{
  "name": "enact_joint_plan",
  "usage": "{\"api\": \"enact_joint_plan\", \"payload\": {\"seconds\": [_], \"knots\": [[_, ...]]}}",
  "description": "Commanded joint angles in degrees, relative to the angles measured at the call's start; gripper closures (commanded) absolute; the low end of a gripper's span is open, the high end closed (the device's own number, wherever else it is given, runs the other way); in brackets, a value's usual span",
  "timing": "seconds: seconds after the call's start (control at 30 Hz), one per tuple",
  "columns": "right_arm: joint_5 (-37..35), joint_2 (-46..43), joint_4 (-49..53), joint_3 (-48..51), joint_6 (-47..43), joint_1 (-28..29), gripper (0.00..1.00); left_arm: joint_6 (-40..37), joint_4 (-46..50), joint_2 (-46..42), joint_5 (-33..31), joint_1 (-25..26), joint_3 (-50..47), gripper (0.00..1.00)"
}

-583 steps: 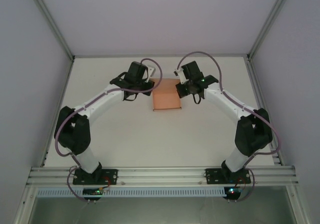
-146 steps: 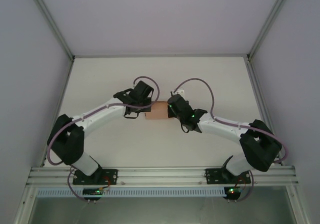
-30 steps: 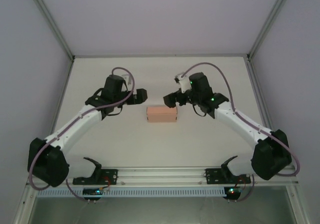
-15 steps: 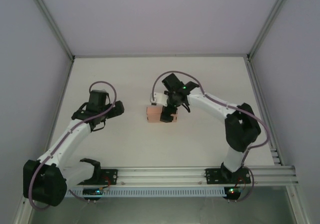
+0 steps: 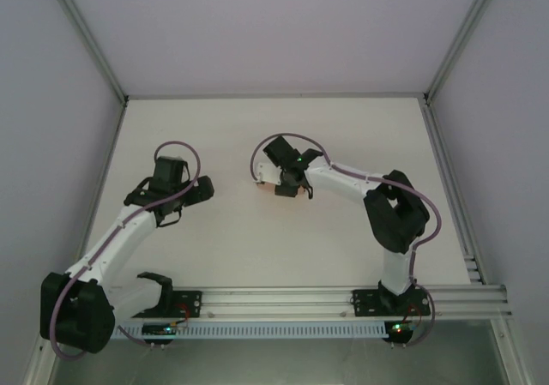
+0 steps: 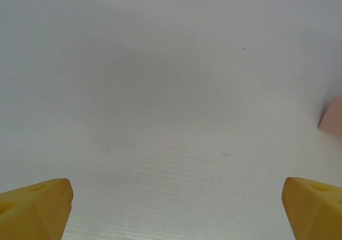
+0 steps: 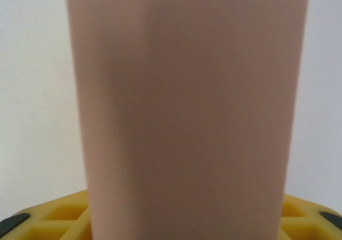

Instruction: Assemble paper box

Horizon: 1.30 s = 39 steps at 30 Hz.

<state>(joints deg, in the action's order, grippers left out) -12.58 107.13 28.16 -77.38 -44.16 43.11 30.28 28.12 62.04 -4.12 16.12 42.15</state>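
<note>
(a) Right wrist view. The paper box [image 7: 187,106], salmon-pink card w/ a plain face, stands very close to the lens and is blurred. Its long edges run straight up the frame. The yellow right fingers [image 7: 48,218] show at the bottom on either side of the box's lower end, so the box lies between them. The contact pts are hidden, so it cannot be told whether the fingers are clamped on the card or merely straddle it.

(b) Left wrist view. The left fingers [image 6: 37,208] are two yellow tips in the lower corners, spread wide apart w/ bare white bench [image 6: 160,90] between them. One pink corner of the box shows at the R edge, well clear of both tips.

(c) Overhead view. The right arm [image 5: 360,179] reaches in toward the bench ctr, and its wrist covers most of the box. The left arm [image 5: 129,222] lies on the L side, its end pointing toward the box across open bench.
</note>
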Motion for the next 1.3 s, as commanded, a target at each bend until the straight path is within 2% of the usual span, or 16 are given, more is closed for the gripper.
{"api": "enact_joint_plan", "payload": {"seconds": [0.0,0.07,0.3,0.43,0.53,0.63,0.73,0.83,0.9,1.03,1.13,1.2,1.27], "knots": [[-11.95,-0.51,-7.13,4.22,-4.74,1.46,0.45,0.49,-0.43,0.52,0.65,-0.39,-0.63,0.0],[-13.51,-0.75,-7.82,5.93,-6.69,2.61,0.37,0.65,-0.42,0.53,0.92,-0.39,-0.81,0.0],[-9.94,-7.82,-5.87,13.34,-5.65,6.86,0.01,0.18,-1.03,-0.99,0.47,-0.39,-1.18,0.0],[-9.55,-12.74,-3.51,16.62,-2.4,8.11,0.01,-0.56,-2.03,-2.33,0.16,-0.39,-1.18,0.0],[-5.48,-18.2,-0.31,18.68,-0.58,8.21,0.01,-1.25,-3.6,-3.36,-0.83,-0.4,-1.19,0.0],[-2.55,-25.12,-1.3,21.87,1.03,7.32,0.01,-2.3,-5.98,-4.25,-3.34,-0.39,-1.38,0.0],[-0.68,-31.8,-7.27,26.32,5.69,2.98,0.01,-4.88,-13.16,-4.02,-10.73,-0.69,-3.99,0.0],[3.8,-37.19,-12.97,30.3,15.16,-5.16,0.01,-8.67,-23.94,-0.52,-18.82,-3.05,-7.52,0.0],[3.44,-40.33,-19.56,34.27,23.13,-11.94,0.01,-10.33,-29.72,2.41,-22.38,-5.34,-8.86,0.0],[-0.48,-44.68,-35.71,45.14,36.84,-25.93,0.01,-18.27,-40.49,7.53,-21.71,-7.49,-10.65,0.0],[2.7,-45.41,-45.0,51.57,46.44,-34.67,0.01,-22.81,-44.38,10.82,-21.15,-7.84,-9.98,0.0],[7.56,-44.62,-49.69,54.02,47.92,-38.67,0.01,-26.62,-53.55,13.56,-22.2,-8.07,-12.66,0.0],[6.86,-42.18,-55.07,55.94,46.58,-39.94,0.01,-29.09,-66.9,16.96,-21.17,-8.66,-17.56,0.0]]}}
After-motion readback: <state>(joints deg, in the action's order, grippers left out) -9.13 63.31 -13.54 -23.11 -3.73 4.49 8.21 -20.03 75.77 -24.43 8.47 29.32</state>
